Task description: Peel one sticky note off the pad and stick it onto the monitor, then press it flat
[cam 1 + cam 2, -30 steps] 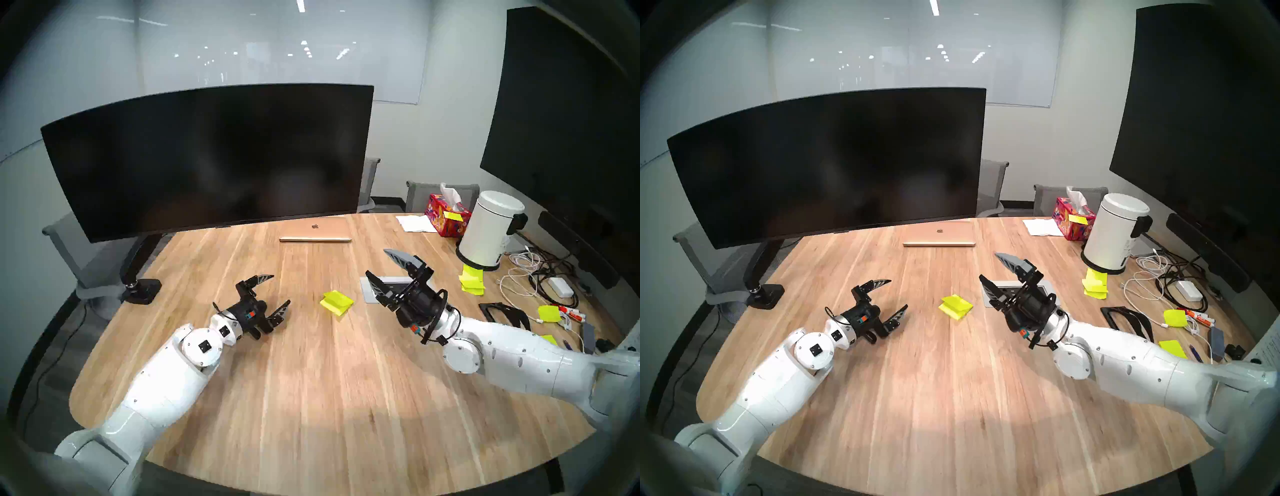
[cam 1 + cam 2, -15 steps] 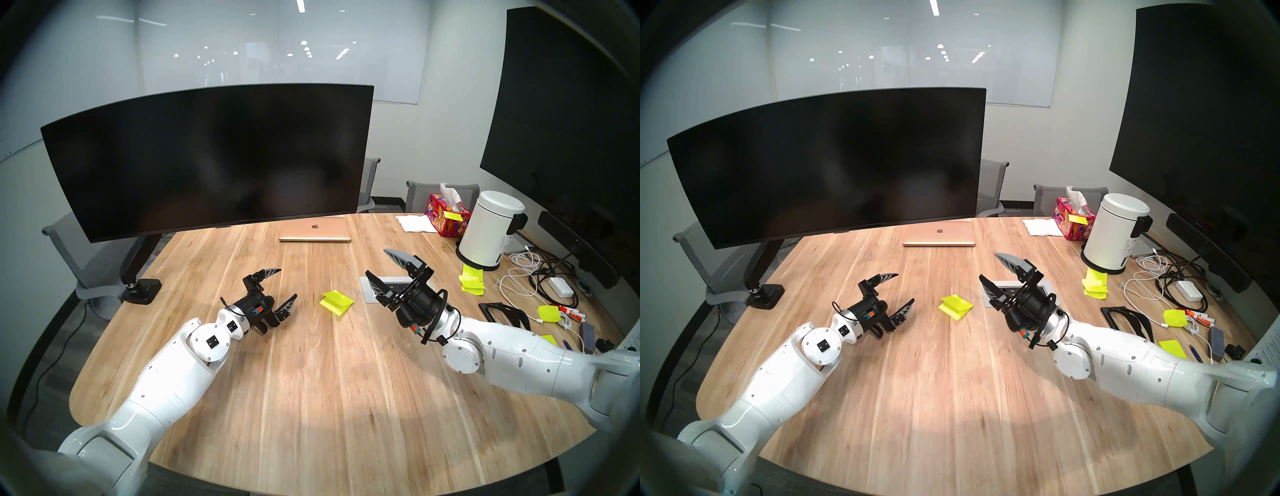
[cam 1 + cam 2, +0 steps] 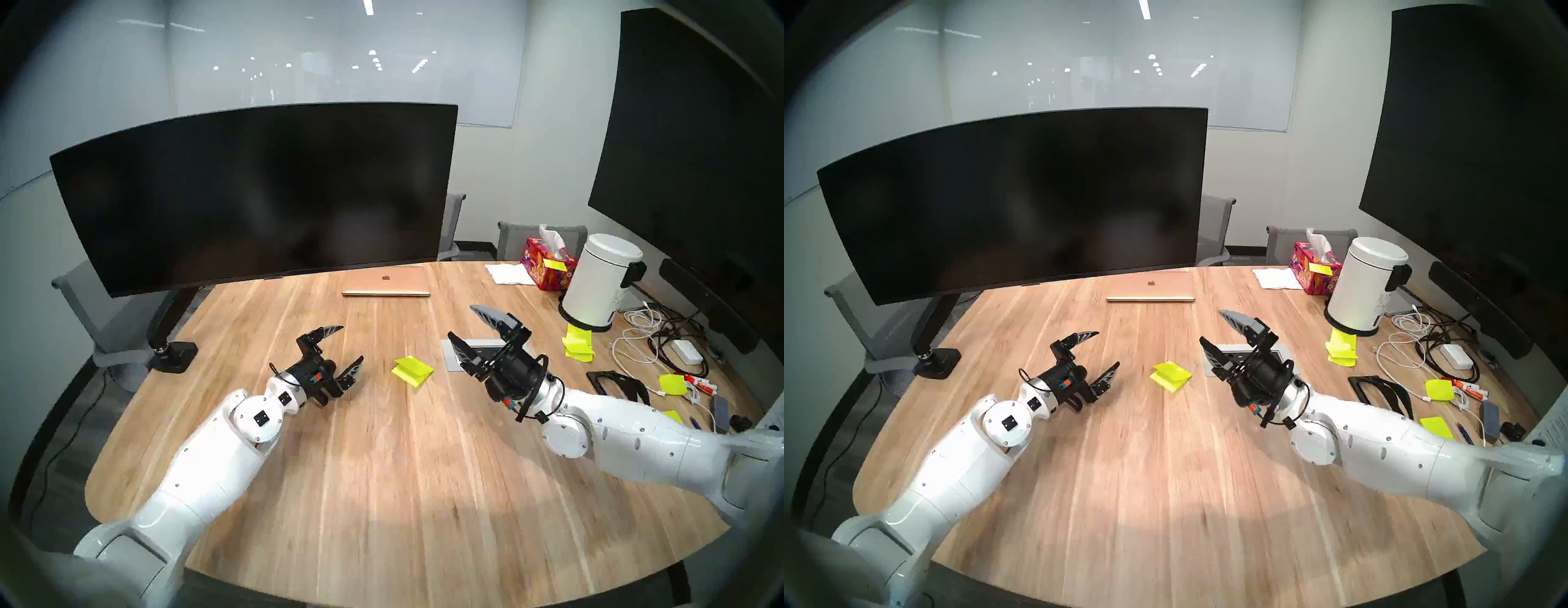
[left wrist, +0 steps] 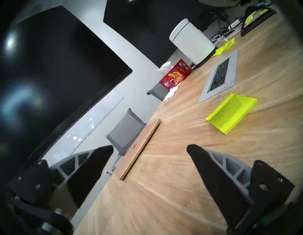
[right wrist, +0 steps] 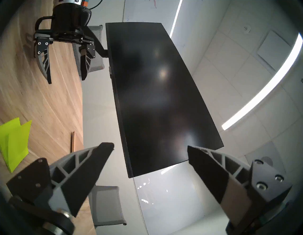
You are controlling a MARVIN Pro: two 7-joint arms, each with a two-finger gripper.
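— Left hand (image 3: 348,346) hangs just above the counter (image 3: 382,467), spread wide and holding nothing, aimed toward the pad (image 3: 412,370).
— And the right hand (image 3: 475,329)?
— Same story: spread wide, empty, raised on the far side of the pad, with a grey socket plate (image 4: 218,78) under it. The pad lies between the two, its top sticky note (image 3: 418,366) curling up. The monitor (image 3: 254,191) stands blank behind.
— What could spoil it?
— I'd say a pinch could take several sheets at once, or drag the whole light pad along, since nothing pins it down. A crumpled sheet won't lie flat on curved glass either.
— Anything readable?
— Only the apple logo on the shut gold laptop (image 3: 386,286). The tissue box (image 3: 547,269) shows flowers, no legible words.
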